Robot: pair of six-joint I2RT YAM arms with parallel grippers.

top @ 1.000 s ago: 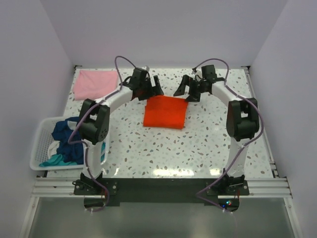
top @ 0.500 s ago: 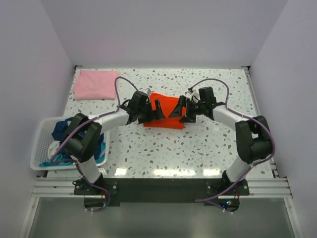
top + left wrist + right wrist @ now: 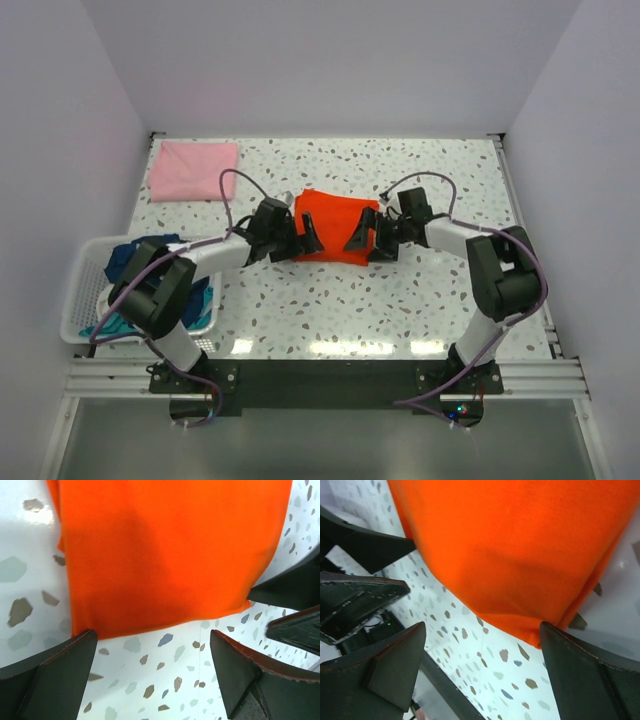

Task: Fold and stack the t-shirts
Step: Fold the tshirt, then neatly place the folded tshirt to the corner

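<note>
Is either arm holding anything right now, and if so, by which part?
Nothing is held. The left gripper and right gripper both have their fingers spread open at the near corners of the folded orange-red t-shirt, not closed on the cloth.

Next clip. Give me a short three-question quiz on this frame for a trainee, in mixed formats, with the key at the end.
1. True or false: the pink t-shirt lies folded at the far left corner of the table.
2. Where are the dark blue and teal t-shirts? A) in the white basket; B) at the far right corner; C) held by the right arm.
3. Fill in: the left gripper and right gripper sit at the near edge of the orange-red t-shirt with fingers ____.
Key: 1 true; 2 A; 3 open.
</note>
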